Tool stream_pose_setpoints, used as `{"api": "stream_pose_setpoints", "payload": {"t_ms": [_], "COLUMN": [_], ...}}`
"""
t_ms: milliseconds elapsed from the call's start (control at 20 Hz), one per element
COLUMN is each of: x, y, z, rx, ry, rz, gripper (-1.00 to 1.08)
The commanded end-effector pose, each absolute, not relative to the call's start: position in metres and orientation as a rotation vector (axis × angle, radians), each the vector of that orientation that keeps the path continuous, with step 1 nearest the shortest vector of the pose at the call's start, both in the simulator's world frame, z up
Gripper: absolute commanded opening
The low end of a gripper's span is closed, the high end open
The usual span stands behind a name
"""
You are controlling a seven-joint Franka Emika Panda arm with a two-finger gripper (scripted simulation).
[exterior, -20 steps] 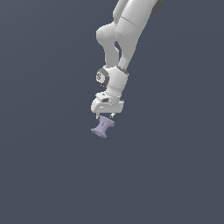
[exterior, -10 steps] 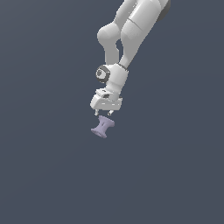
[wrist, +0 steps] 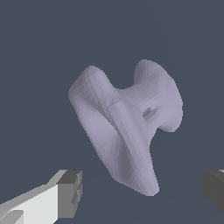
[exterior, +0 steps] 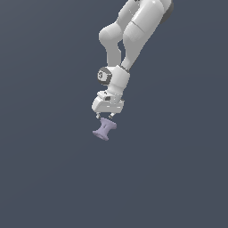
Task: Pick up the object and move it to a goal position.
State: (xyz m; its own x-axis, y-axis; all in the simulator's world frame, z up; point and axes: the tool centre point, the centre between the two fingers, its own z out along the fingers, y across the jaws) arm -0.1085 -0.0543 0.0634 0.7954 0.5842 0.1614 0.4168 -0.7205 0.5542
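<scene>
My arm has swung slightly toward the exterior view's right; my pincer (exterior: 105, 116) hangs spread wide, empty, just above the tilted spool (exterior: 104, 129) on the surface. Closing on a flared end instead of its waist risks it squirting free.

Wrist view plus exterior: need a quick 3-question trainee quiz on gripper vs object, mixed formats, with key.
1. True or false: the gripper is shut on the small pale lavender spool-shaped object.
2. In the wrist view, the spool sits: A) ahead of the spread fingertips B) clamped between them C) out of view.
3. Fill in: the spool has flared ends and a narrow ____.

Key: 1 false; 2 A; 3 waist.
</scene>
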Motion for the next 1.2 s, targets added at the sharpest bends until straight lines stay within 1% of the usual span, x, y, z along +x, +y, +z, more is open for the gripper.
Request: {"api": "stream_pose_setpoints", "payload": {"t_ms": [0,500,550,1150], "x": [-0.107,-0.098,-0.098,-0.099], "y": [-0.057,-0.064,-0.064,-0.065], "z": [0.059,0.043,0.043,0.044], "rx": [2.48,2.477,2.477,2.478], "ry": [0.745,0.746,0.746,0.746], "rz": [0.447,0.449,0.449,0.448], "gripper": [1.08,1.08,-1.0,-1.0]}}
